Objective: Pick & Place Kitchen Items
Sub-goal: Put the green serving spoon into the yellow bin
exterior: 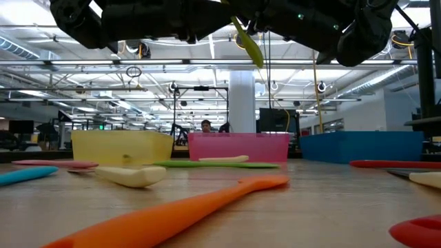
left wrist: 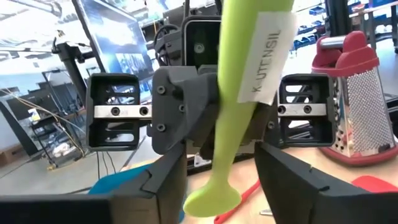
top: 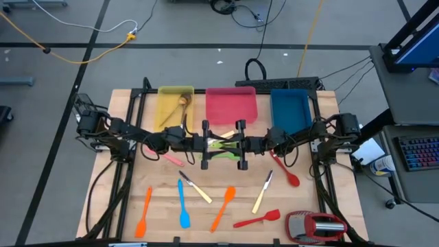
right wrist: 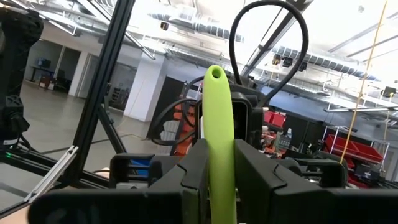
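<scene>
My two grippers meet above the middle of the table, fingertips facing each other. My right gripper (top: 240, 145) (right wrist: 221, 155) is shut on a lime-green utensil (top: 219, 144) (exterior: 248, 43) held above the table. My left gripper (top: 204, 144) (left wrist: 221, 180) is open. Its fingers (left wrist: 168, 186) stand on either side of the utensil's near end (left wrist: 211, 200) without touching it. A white label (left wrist: 268, 56) is stuck on the utensil. Other utensils lie on the table: orange (top: 223, 207), blue (top: 183, 206) and red (top: 257, 219) spatulas, a red spoon (top: 287, 171) and a cream-handled knife (top: 197, 189). My right gripper pinches the green utensil's handle (right wrist: 219, 134) between its two fingers, a little back from the end with the hole (right wrist: 216, 73), which sticks out past the fingertips toward my left gripper. The fingers come level from the table's right. The utensil is tilted and clear of the table.
Yellow (top: 175, 103), pink (top: 231, 104) and blue (top: 289, 108) trays stand in a row at the far side; a wooden spoon (top: 184, 101) lies in the yellow one. A red-and-silver grater (top: 315, 225) lies at the near right. Another green utensil (exterior: 207, 164) lies under the grippers.
</scene>
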{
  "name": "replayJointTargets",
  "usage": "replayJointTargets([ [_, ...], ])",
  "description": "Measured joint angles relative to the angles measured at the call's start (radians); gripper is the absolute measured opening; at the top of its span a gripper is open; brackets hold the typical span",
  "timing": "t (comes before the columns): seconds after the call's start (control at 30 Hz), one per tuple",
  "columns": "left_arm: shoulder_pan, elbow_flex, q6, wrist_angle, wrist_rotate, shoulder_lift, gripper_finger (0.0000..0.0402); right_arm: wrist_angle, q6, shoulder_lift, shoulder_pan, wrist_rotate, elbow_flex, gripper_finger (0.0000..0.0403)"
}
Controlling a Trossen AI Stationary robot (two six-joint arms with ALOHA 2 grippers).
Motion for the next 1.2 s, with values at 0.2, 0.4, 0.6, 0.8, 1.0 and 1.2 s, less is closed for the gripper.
replayJointTargets([
  [0.2,0.013,0.000,-0.004,0.009,0.002,0.000,0.0115,0.000,-0.003,0.000,0.000,0.001,0.000,0.0050],
  [0.4,0.024,0.000,-0.027,0.009,0.010,0.000,0.0049,0.000,0.004,0.000,-0.001,0.005,0.000,0.0050],
  [0.6,0.024,0.000,-0.031,0.006,0.008,0.000,0.0033,-0.007,0.004,0.000,-0.001,0.008,0.000,0.0073],
  [0.8,0.024,0.000,-0.071,-0.010,0.004,0.000,0.0045,-0.023,0.004,0.000,-0.001,0.007,0.000,0.0102],
  [1.0,0.023,0.000,-0.074,-0.010,0.000,0.000,0.0044,-0.018,0.003,-0.004,0.000,0.007,0.000,0.0116],
  [1.2,0.023,0.000,-0.089,-0.007,-0.025,0.000,0.0035,-0.024,-0.003,-0.037,0.000,0.008,0.000,0.0130],
])
